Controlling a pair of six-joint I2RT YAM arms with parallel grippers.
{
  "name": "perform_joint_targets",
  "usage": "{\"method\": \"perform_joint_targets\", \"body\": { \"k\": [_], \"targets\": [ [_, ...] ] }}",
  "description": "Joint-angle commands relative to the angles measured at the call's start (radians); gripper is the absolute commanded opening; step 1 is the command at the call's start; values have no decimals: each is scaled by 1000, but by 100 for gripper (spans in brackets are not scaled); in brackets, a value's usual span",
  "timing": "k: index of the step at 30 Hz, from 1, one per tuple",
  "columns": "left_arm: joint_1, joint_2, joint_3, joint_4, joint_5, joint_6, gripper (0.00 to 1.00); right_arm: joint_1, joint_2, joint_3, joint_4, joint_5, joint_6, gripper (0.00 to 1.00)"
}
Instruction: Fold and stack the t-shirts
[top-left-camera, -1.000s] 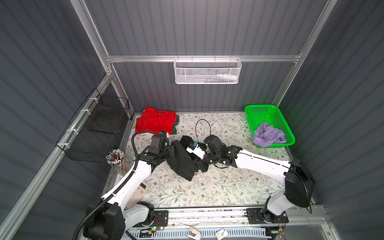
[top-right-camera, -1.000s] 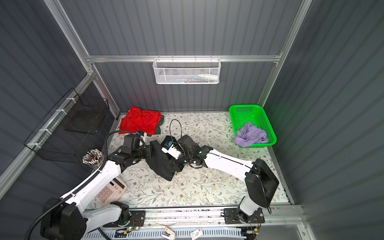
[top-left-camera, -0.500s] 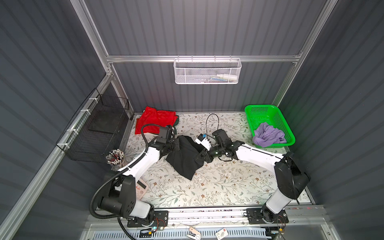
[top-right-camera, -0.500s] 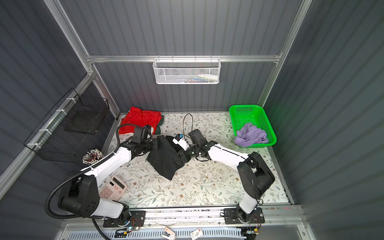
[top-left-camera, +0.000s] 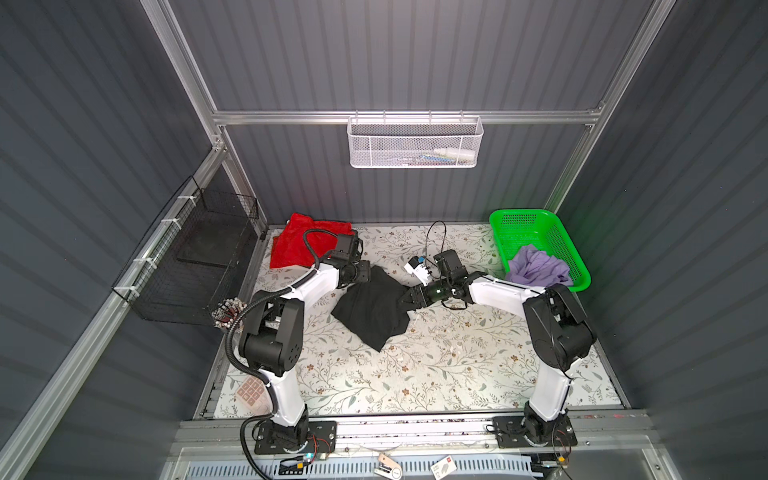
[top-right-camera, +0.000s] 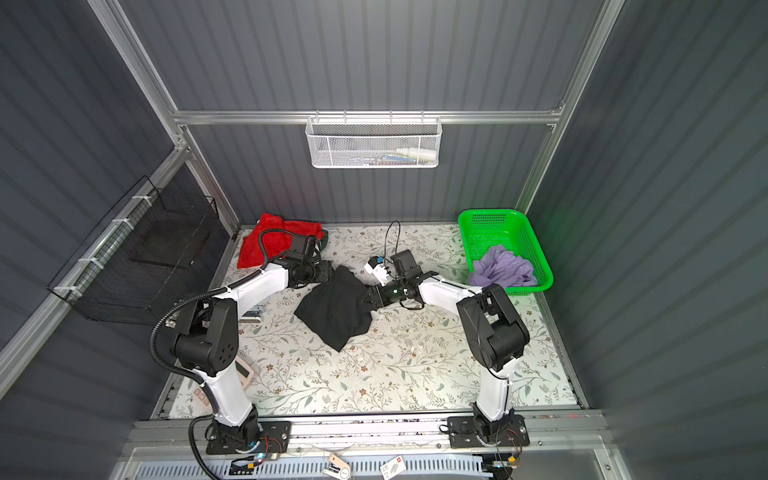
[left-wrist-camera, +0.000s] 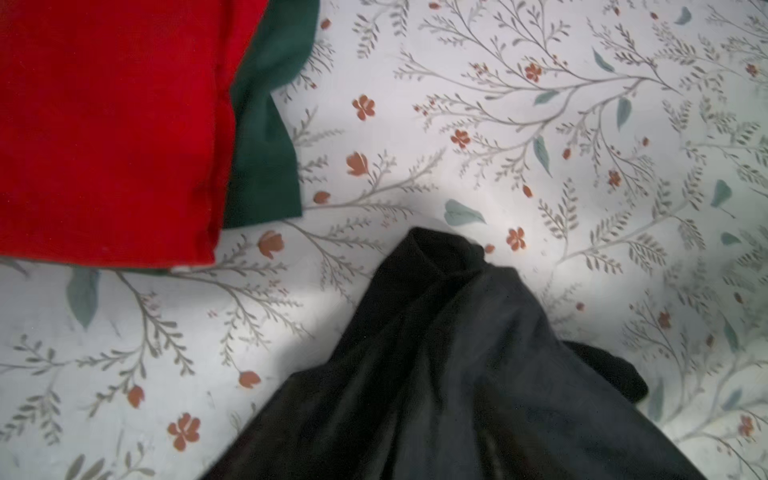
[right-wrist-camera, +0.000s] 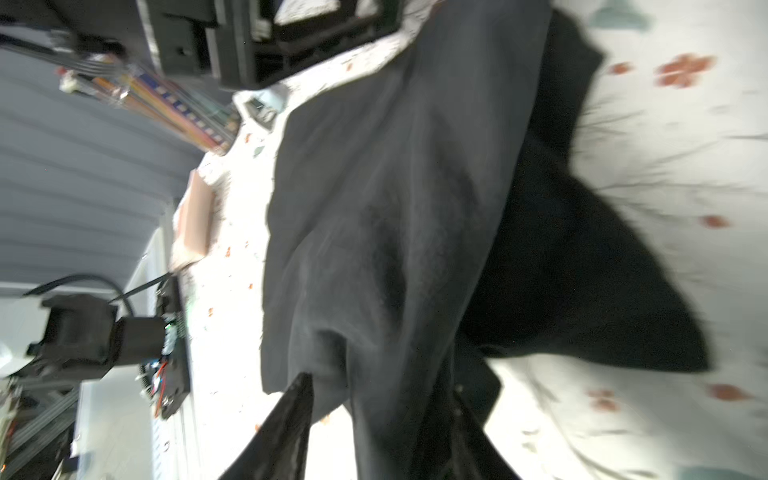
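Right jaws stand apart astride a bunched edge of the black shirt (top-left-camera: 374, 309), which lies rumpled mid-surface (top-left-camera: 436, 365), likely set there for spreading. The left jaws at its opposite edge cannot be read. Red shirt (top-left-camera: 291, 245) lies folded on green shirt (left-wrist-camera: 266, 158) at the back-left corner, apparently the stack. Lavender shirt (top-left-camera: 536, 268) sits in the basket (top-left-camera: 519, 222).
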Motion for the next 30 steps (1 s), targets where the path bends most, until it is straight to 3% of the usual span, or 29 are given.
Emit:
{"method": "perform_joint_targets", "body": {
  "k": [1, 4, 8, 10, 15, 26, 30],
  "targets": [
    [8, -15, 36, -21, -104, 53, 100, -28, -9, 31, -33, 83, 35, 53],
    [8, -49, 11, -8, -121, 84, 100, -33, -35, 27, -62, 154, 24, 54],
    [11, -68, -17, -37, -94, 122, 100, -39, -34, 83, -223, 433, 53, 58],
    [11, -68, -43, -37, -53, 134, 100, -42, -57, 83, -249, 435, 44, 58],
    [13, -54, -106, -5, 24, 138, 100, -35, -128, 24, -183, 301, 68, 62],
    [24, 63, -65, -16, 278, 148, 99, -35, -169, -29, -180, 297, 117, 56],
    [25, 106, -70, -15, 265, 118, 100, -36, -182, -42, -176, 299, 124, 54]
  ]
}}
